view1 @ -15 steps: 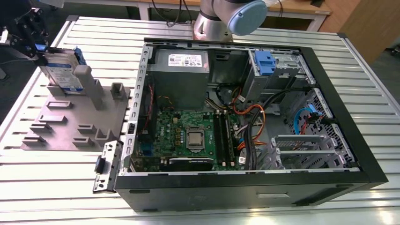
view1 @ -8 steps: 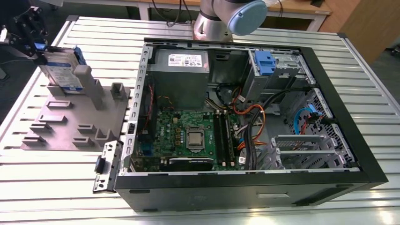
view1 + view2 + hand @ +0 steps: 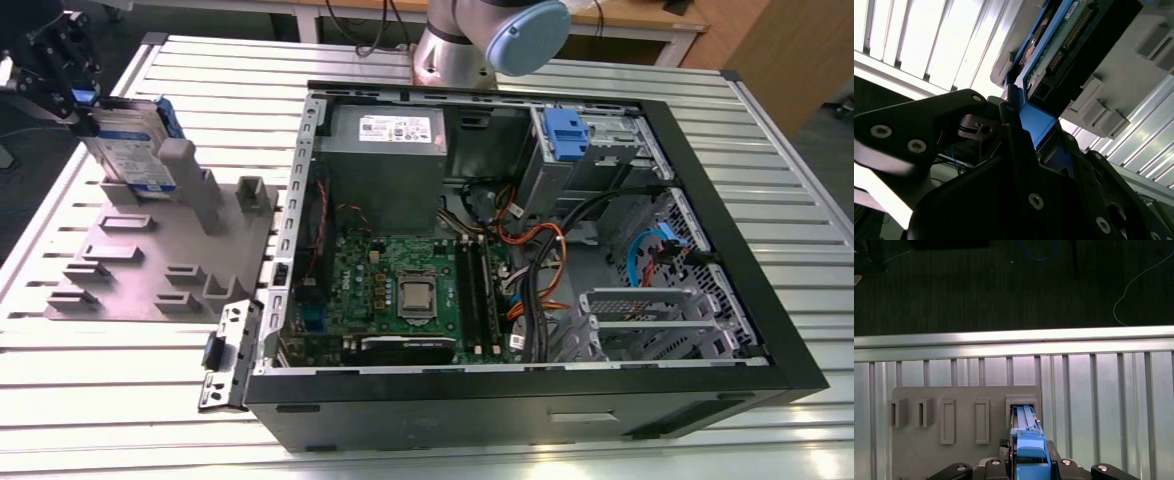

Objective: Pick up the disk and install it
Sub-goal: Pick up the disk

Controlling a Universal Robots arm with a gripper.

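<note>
The disk, a silver drive with a white-and-blue label and blue rails, stands on edge and slightly tilted at the far corner of the grey holder block, on the exterior view's left. My gripper is at its upper end and is shut on it. In the first wrist view the disk's blue rail runs between the fingers, over an open slot of the holder. The second wrist view shows the disk's circuit-board side and the blue rail in the gripper.
The open computer case lies to the exterior view's right of the holder, with a grey power-supply box, a blue latch piece and a metal drive cage inside. The arm's base stands behind it. The slatted table's edge is close beyond the holder.
</note>
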